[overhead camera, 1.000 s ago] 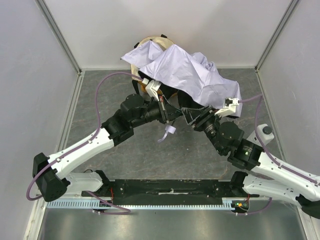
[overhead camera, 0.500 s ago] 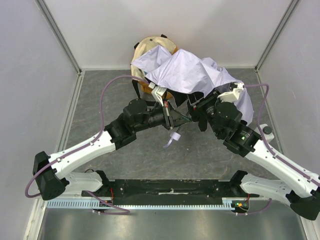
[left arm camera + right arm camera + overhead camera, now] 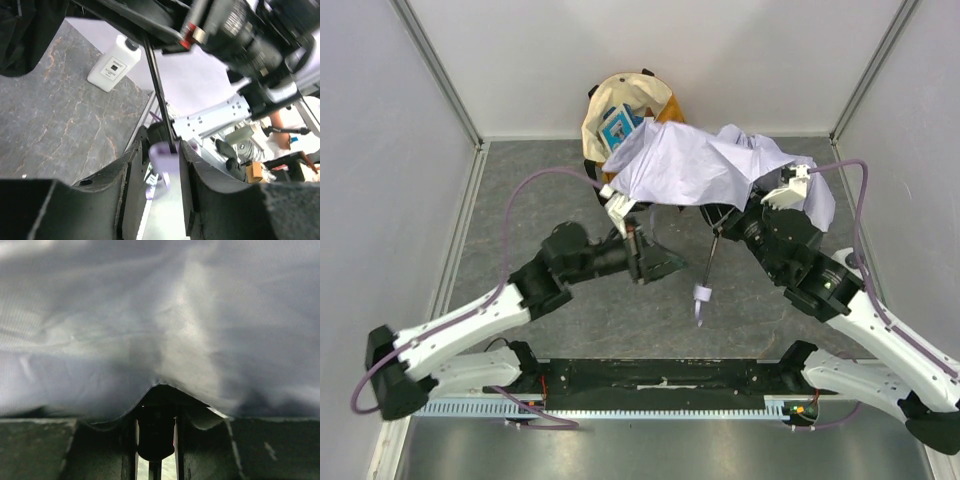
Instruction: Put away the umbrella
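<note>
Umbrella: your umbrella (image 3: pixel 705 165) was held up off the table (image 3: pixel 520 200) at centre-right, with its pale canopy (image 3: pixel 740 160) draped over the right wrist and its far-left edge lying over the rim of the tote bag (image 3: pixel 620 95).
Long axis: the black shaft (image 3: pixel 711 255) ran from under the canopy towards the near side, leaning slightly left, and finished at the lavender handle end (image 3: pixel 701 296), which hung free.
Right gripper: your right gripper (image 3: pixel 156 437) was buried beneath the fabric. Its wrist view showed the fingers drawn in close on a dark piece of the umbrella, which I judged to be the top of the shaft.
Left gripper: your left gripper (image 3: pixel 660 265) was partly open and held nothing. It sat left of the shaft and apart from it.
Which way: from that gripper the handle end lay to the right and a little nearer. In the left wrist view it showed between the two fingers but beyond their tips.
Nearer arm: the left arm was nearer the free end; the right arm already carried the top.
Bag: the tote bag stood against the far wall, far-left of both grippers.
Coming move: you probably needed to close on the lower shaft, crosswise to it.
Also there: a white bottle (image 3: pixel 853 262) stood by the right arm.
</note>
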